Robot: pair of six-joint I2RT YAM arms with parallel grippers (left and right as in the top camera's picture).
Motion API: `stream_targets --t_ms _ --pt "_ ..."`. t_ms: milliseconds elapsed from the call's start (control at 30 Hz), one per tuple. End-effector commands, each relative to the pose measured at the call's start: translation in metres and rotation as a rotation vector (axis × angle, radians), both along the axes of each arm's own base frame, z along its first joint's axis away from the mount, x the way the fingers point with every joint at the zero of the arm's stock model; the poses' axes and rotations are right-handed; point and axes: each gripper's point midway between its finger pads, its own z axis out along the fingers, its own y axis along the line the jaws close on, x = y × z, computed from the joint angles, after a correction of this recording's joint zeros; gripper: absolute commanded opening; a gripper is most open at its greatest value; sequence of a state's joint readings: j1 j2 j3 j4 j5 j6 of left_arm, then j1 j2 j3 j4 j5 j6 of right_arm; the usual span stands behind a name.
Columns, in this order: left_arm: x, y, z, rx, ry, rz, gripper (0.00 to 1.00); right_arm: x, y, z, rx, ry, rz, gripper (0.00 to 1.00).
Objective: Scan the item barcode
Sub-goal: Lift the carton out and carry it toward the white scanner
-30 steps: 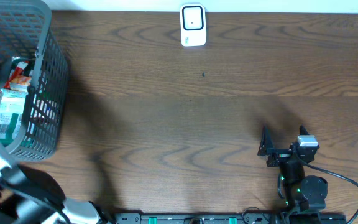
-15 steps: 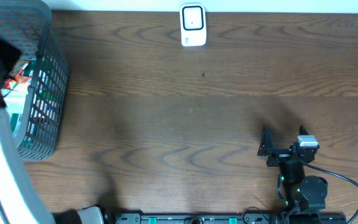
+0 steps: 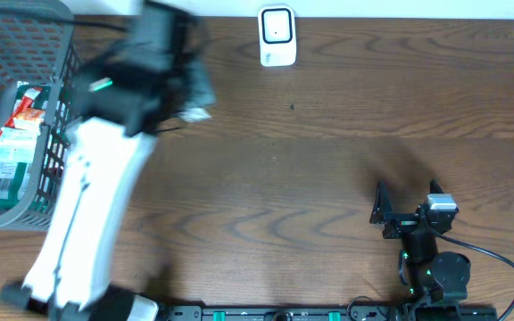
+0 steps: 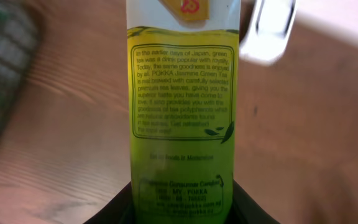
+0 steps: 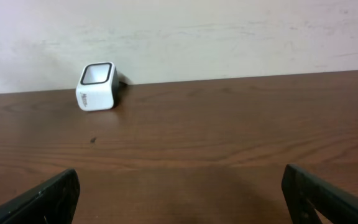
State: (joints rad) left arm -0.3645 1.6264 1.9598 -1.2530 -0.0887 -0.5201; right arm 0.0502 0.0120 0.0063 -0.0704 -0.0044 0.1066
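Note:
A green Pokka jasmine tea bottle (image 4: 182,112) with a yellow-green label fills the left wrist view. My left gripper (image 4: 182,208) is shut on its lower end, dark jaws on both sides. No barcode shows on the side facing the camera. In the overhead view the left gripper (image 3: 184,89) is a blur left of the white scanner (image 3: 277,36), and the bottle cannot be made out there. The scanner (image 4: 269,31) appears blurred beside the bottle's top. My right gripper (image 3: 407,198) rests open near the front right, holding nothing, and faces the scanner (image 5: 96,86) from afar.
A grey mesh basket (image 3: 65,134) stands at the far left with several packets (image 3: 12,152) inside. A pale wall (image 5: 229,31) runs behind the table's back edge. A black cable (image 3: 498,263) loops by the right arm's base.
My left arm has swung from over the basket up and to the right toward the scanner, carrying the bottle. The right arm has not moved.

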Motion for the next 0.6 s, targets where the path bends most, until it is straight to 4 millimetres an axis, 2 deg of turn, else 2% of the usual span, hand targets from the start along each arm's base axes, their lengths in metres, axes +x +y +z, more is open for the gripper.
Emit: stream_targets --t_ms 0,100,300,433,567 --pt "0.008 -0.043 -0.049 0.056 0.113 -0.079 0.35 0.0 0.001 0.0 0.012 0.0 0.004 0.99" --pt "0.011 -0.076 -0.088 0.101 0.193 -0.145 0.35 0.0 0.001 0.0 0.012 0.0 0.004 0.99" --pt "0.011 -0.135 -0.146 0.142 0.259 -0.259 0.35 0.0 0.001 0.0 0.012 0.0 0.004 0.99" --pt "0.003 -0.172 -0.177 0.103 0.307 -0.336 0.35 0.0 0.001 0.0 0.012 0.0 0.004 0.99" --pt "-0.001 -0.199 -0.203 0.1 0.322 -0.383 0.35 0.0 0.001 0.0 0.012 -0.001 0.004 0.99"
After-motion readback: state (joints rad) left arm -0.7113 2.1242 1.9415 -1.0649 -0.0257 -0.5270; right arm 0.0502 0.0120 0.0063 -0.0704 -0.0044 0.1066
